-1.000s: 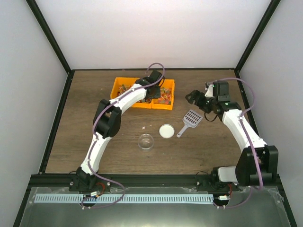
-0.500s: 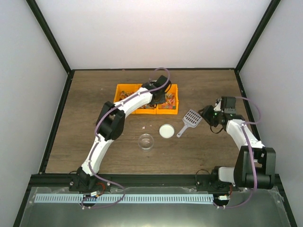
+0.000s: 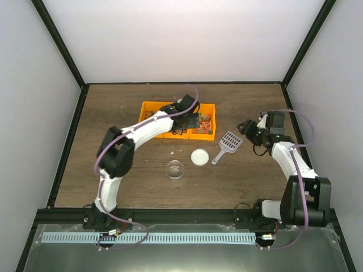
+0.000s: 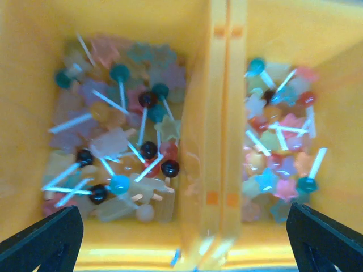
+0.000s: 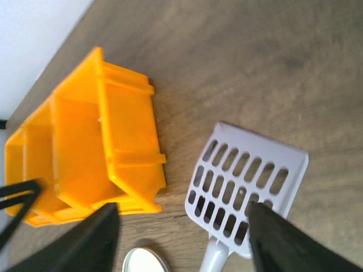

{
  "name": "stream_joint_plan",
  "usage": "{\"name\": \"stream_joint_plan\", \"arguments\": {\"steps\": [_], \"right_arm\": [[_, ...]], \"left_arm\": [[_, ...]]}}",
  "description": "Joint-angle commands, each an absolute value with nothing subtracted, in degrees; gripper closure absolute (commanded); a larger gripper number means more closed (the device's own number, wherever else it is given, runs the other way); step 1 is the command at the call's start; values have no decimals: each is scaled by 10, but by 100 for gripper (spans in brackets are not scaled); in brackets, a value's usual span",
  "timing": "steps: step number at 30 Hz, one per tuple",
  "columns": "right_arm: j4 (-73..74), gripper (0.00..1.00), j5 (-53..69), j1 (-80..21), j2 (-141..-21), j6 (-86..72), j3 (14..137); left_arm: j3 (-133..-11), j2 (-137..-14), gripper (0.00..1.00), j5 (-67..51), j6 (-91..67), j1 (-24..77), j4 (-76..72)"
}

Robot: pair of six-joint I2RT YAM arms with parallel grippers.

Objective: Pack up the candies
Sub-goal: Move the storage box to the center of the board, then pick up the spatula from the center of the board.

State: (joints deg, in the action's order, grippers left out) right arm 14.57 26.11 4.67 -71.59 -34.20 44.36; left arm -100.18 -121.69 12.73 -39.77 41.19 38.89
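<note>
The left gripper gapes wide over the candies in the orange bin near the table far edge. The right gripper, half spread and apparently empty, hangs above the scoop.

Dark wood-grain tabletop boxed in by plain white walls with black corner struts, soft even light, grey metal ledge across the bottom of the frame.

The candies lay heaped loose in two neighbouring compartments of the orange bin, one pile on either side of the dividing wall. They were pastel star-shaped sweets in pink, yellow, blue and lilac, mixed with ball-headed lollipops, teal, blue and near-black, on thin white sticks pointing every way.
</note>
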Motion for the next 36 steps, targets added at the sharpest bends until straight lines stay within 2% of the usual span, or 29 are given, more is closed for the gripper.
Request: {"name": "stream_joint_plan", "arguments": {"steps": [1,3,4,5,15,36], "right_arm": [[175,26,189,-17,-719,-317,471],[249,8,96,-69,-741,-325,512],[281,1,60,-91,-758,-334,530],[302,0,32,-109,-771,-346,541],[365,0,-35,-173,-865,-427,562],[405,0,-106,-186,-1024,-501,665]], "left_arm": [[-914,-1071,0,190,-348,421,304],[-847,-1017,0,195,-347,418,272],[-826,-996,0,195,-349,415,262],[-812,-981,0,195,-354,412,257],[-774,-962,0,210,-363,412,308],[-768,-960,0,255,-342,412,340]]}}
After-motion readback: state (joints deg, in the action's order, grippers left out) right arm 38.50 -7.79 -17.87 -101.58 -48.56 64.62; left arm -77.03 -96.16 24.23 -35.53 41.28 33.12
